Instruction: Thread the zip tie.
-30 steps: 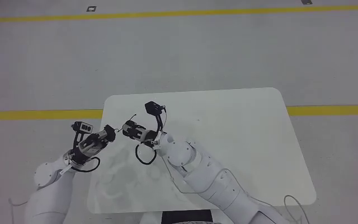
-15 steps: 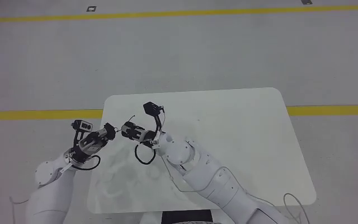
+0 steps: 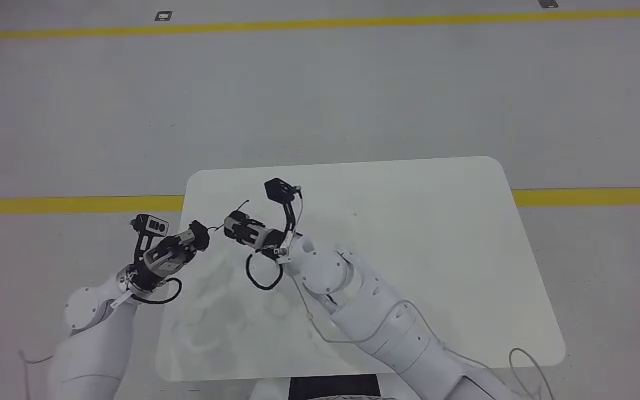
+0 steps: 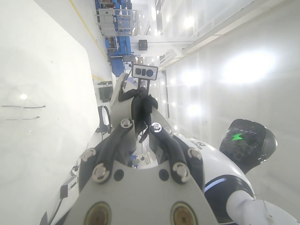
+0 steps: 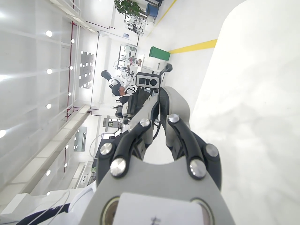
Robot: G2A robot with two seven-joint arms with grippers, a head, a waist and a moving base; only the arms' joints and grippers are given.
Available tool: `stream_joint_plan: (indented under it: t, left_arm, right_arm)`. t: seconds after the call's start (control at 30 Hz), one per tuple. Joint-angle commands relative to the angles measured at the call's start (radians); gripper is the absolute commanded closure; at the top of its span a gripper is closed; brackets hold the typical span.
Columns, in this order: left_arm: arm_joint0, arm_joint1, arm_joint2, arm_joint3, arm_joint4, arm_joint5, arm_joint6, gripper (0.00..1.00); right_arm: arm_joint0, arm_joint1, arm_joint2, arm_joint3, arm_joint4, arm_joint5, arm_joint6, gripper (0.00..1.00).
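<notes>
**Grippers nearly tip to tip; tie could miss its slot**

Right gripper (image 3: 234, 222) had its fingers (image 5: 175, 104) drawn almost together, leaving only a slit, and pinched the zip tie (image 3: 240, 208), a thin dark strand. Left gripper (image 3: 199, 237) faced it, near but apart, and looked closed as well. Whether it held the tie's other end was too small to tell. Both hung over the table (image 3: 430, 250) near its left side.

Trouble would most likely come from the tie itself. It looked thin and limp, so its free end could sag or twist and slide past the slot in the head rather than into it. A light pinch could let it slip or turn, putting the toothed face the wrong way. With the tips this near, a small overshoot could knock one gripper against the other and jar the tie loose.

Seen from above, the tie's long axis ran on a diagonal. The visible end stuck out of the right gripper toward the table's far edge and a little to the right, away from the left gripper.
</notes>
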Motion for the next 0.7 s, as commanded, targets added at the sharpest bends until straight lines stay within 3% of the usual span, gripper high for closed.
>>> stream_joint_plan:
  t: [0.0,0.5,0.67]
  left_arm:
    - [0.000,0.000,0.000,0.000,0.000,0.000,0.000,1.00]
    - [0.000,0.000,0.000,0.000,0.000,0.000,0.000,1.00]
    - [0.009,0.001,0.012,-0.024,0.009,0.011,0.048,1.00]
  right_arm:
    - [-0.002,0.002,0.002,-0.006,-0.009,0.005,-0.001,1.00]
    - [-0.017,0.013,0.014,-0.041,-0.048,0.017,0.010,1.00]
    - [-0.015,0.014,0.010,-0.042,-0.050,0.007,0.023,1.00]
